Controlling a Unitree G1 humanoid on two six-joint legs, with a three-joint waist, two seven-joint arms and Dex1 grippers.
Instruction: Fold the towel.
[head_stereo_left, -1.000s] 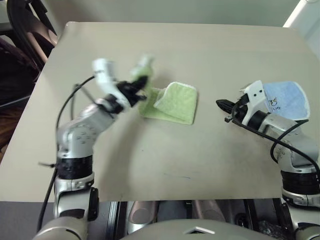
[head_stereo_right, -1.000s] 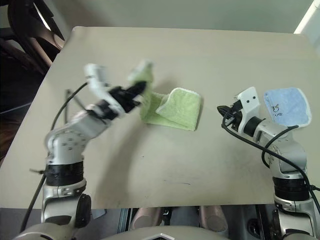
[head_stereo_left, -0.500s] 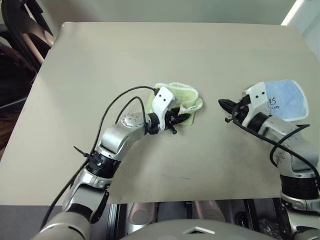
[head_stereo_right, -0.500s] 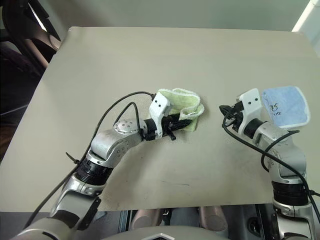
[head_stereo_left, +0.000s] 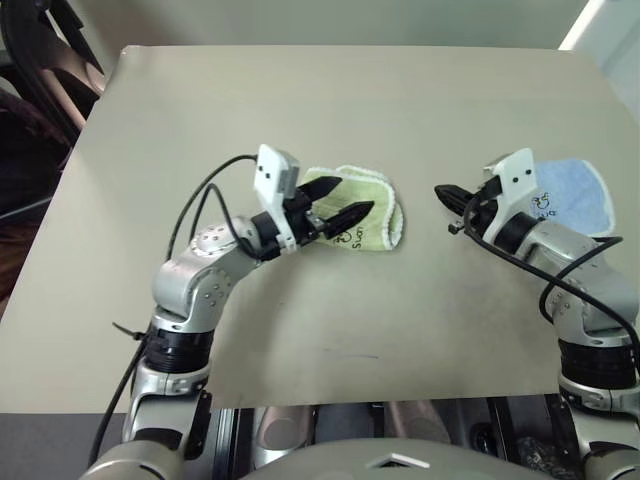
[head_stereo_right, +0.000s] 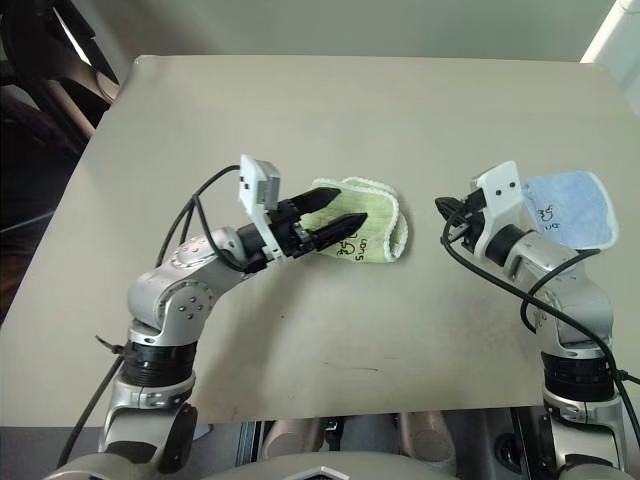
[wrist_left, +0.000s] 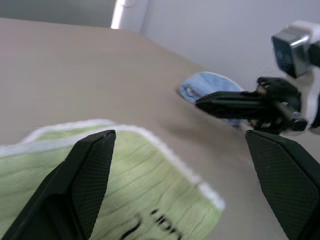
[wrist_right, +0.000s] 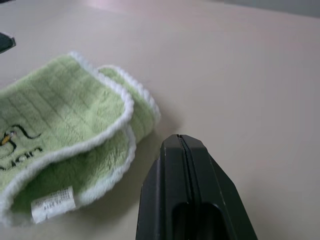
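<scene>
Folded fluffy green terry towel (head_stereo_left: 362, 222), white-edged, under spread left tool (head_stereo_left: 338, 201); right tool (head_stereo_left: 443, 192) pinched together.

The table (head_stereo_left: 420, 300) is evenly lit by soft, diffuse light; only faint shadows are cast. A bright strip is seen at the far right corner. In the left wrist view, the green towel is blurred.
</scene>
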